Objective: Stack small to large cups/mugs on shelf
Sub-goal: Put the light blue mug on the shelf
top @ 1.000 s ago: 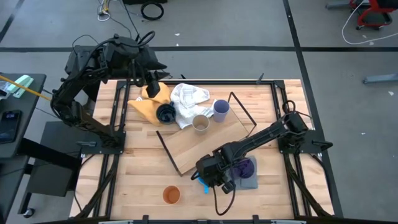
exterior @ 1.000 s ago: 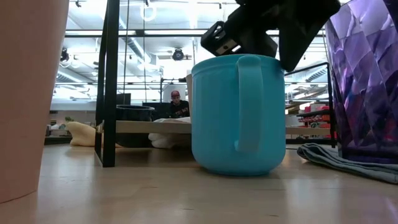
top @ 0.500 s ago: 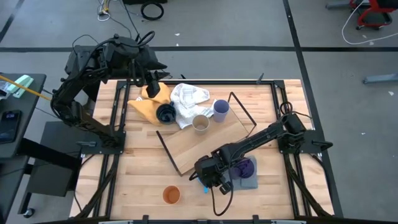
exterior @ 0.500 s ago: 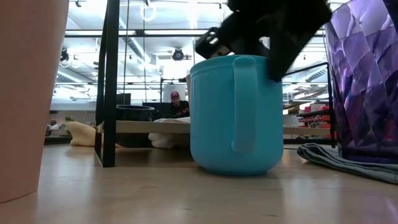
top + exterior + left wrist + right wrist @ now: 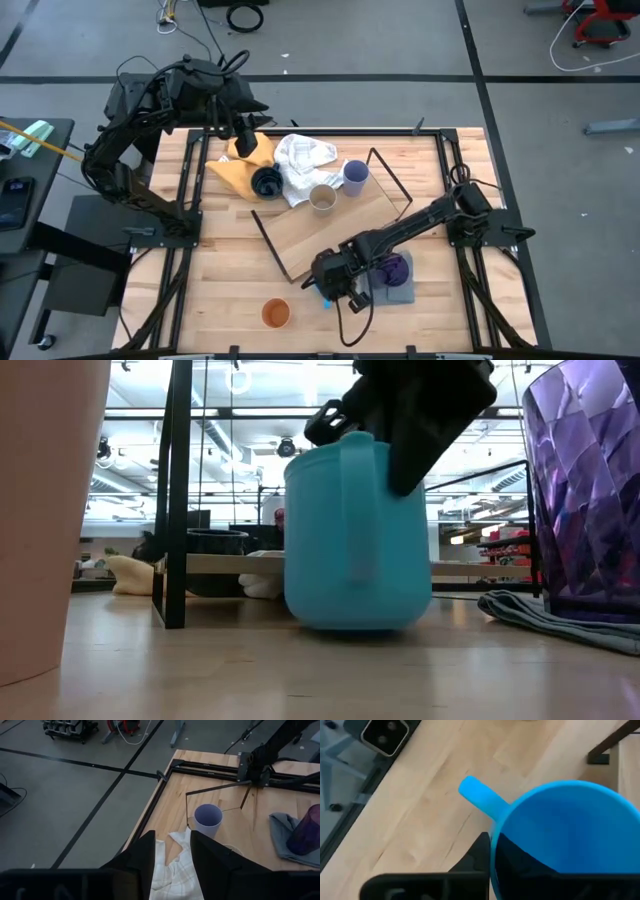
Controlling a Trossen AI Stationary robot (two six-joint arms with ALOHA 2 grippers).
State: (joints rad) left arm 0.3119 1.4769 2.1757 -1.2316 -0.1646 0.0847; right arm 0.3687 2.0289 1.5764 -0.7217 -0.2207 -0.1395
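At the near edge of the tabletop (image 5: 230, 250) stands the orange cup (image 5: 275, 314), alone and well apart from the rest. Just beyond it, toward the right, the right pincer (image 5: 336, 283) is closed on the rim of the bright blue mug (image 5: 352, 530): in the right wrist view one dark finger (image 5: 480, 851) presses the outside wall beside the handle, and the other reaches down inside the mug. In the low view the mug sits tilted, its base partly off the wood, the handle facing the camera. Just beside it, on the right, the purple cup (image 5: 396, 267) rests on a grey cloth (image 5: 400, 293).

Farther in, the shelf (image 5: 305, 232) lies flat in the middle of the tabletop, set at an angle, with its thin black wire frame rising at the ends. On its far part stand the beige cup (image 5: 322, 199) and, just beside it, the lavender cup (image 5: 355, 176). A white cloth (image 5: 300, 160) lies bunched against them, and the dark navy mug (image 5: 266, 182) sits at the cloth's left side, next to a yellow cloth (image 5: 238, 165).

At the far left corner the left pincer (image 5: 243, 131) hangs above the yellow cloth, its fingers (image 5: 142, 855) a small way apart with nothing between them.
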